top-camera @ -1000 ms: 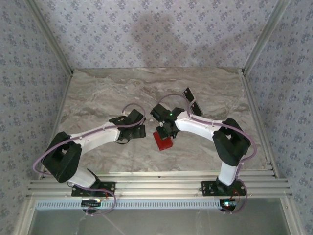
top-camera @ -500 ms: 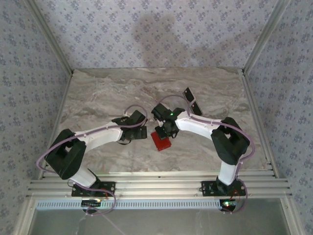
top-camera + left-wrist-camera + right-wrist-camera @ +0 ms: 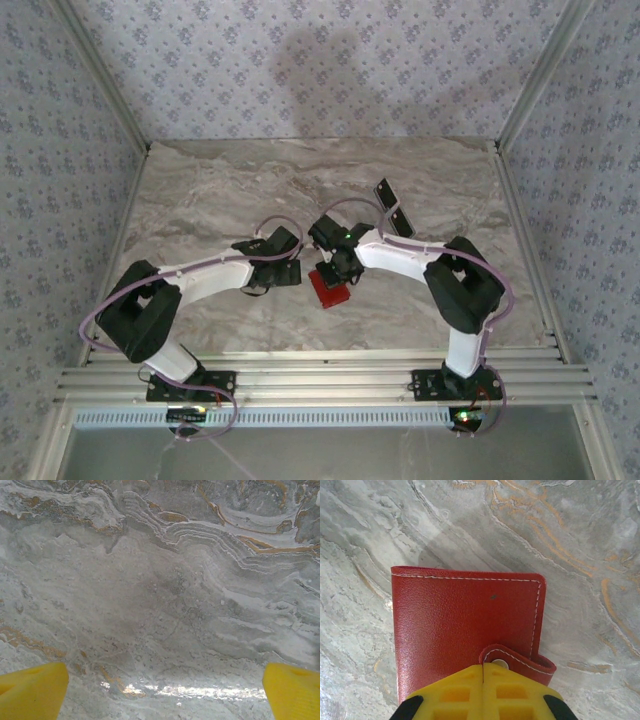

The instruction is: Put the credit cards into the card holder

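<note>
The right gripper (image 3: 483,670), jaws pressed together, sits over the clasp edge of the card holder (image 3: 460,620). Left of it, the left gripper (image 3: 164,690) gapes wide and empty — open table (image 3: 160,580) beneath.

No readable text or labels anywhere

Looking down into a robotics lab test cell, dressed up to pass for a home. Taking the marble-patterned tabletop (image 3: 200,200) as the anchor: rising behind it and along both sides, flat panels (image 3: 320,70) wearing blue floral wallpaper, meeting at bare aluminium posts (image 3: 100,75) slanting up from its far corners. Running along its near edge, slotted aluminium rails (image 3: 320,375), carrying two bolted arm bases (image 3: 190,385). Reaching over it, white-and-black robot arms (image 3: 200,275). Showing the same grey veined print close up in the wrist views, catching a glossy glare.
</note>
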{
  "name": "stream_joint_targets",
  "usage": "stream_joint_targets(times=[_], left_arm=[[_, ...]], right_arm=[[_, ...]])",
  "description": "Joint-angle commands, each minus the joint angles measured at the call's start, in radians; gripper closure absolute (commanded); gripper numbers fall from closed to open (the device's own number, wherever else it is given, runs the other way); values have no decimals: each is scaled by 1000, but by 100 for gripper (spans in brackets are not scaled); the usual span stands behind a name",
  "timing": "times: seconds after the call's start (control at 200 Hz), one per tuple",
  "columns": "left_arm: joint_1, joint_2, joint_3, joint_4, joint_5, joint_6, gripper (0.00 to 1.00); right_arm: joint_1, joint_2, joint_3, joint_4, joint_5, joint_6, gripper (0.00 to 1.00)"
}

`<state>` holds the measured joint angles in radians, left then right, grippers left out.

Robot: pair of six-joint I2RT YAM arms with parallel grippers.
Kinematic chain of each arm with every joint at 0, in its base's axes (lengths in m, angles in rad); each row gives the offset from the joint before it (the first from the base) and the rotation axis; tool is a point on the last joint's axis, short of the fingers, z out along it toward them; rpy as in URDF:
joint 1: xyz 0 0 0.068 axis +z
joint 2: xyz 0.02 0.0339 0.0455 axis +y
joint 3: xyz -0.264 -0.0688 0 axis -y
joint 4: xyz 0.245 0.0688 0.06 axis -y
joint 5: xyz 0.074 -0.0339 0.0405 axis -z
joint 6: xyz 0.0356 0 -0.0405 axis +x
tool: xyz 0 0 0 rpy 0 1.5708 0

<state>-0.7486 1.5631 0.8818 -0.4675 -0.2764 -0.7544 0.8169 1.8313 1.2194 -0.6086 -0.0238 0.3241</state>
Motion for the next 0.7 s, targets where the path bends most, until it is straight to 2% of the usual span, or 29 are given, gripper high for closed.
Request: stream_joint_targets(times=[0.0, 0.695], left_arm=[[-10, 15, 18, 8, 4, -19, 0], [-10, 75, 36, 35, 18, -26, 0]], right_arm=[[7, 26, -18, -5, -17, -6, 100], [15, -64, -62, 31, -46, -3, 100]])
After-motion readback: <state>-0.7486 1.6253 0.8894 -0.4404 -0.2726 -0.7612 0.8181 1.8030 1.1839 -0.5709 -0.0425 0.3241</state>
